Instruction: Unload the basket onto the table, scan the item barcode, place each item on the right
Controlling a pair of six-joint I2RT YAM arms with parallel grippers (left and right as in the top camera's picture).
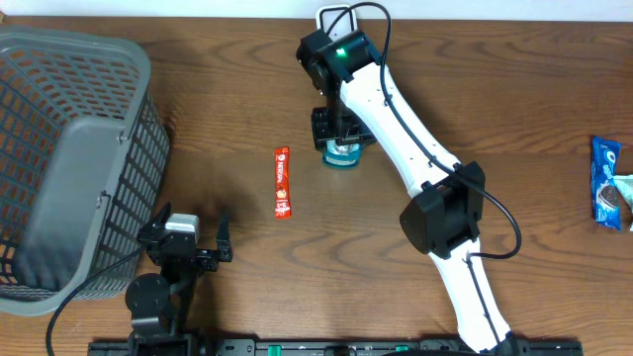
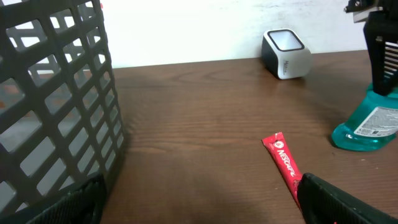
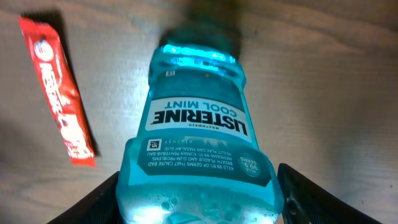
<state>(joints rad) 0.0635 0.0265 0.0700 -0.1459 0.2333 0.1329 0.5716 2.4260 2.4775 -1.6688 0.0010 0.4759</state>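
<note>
A blue Listerine mouthwash bottle (image 1: 342, 155) stands on the wooden table just right of centre. My right gripper (image 1: 341, 133) comes down over its top, and in the right wrist view its black fingers (image 3: 109, 199) press the bottle (image 3: 196, 124) from both sides, so it is shut on it. The bottle's front label faces that camera and a small square code shows on it. A small white-and-grey scanner (image 2: 286, 53) sits at the far edge of the table (image 1: 334, 20). My left gripper (image 1: 188, 247) is held well above the table at the front left, open with nothing between its fingers (image 2: 336, 199).
A red Nescafe stick (image 1: 282, 182) lies left of the bottle, clear of my left gripper. A large grey mesh basket (image 1: 69, 148) fills the left side. A blue Oreo pack (image 1: 605, 178) lies at the right edge.
</note>
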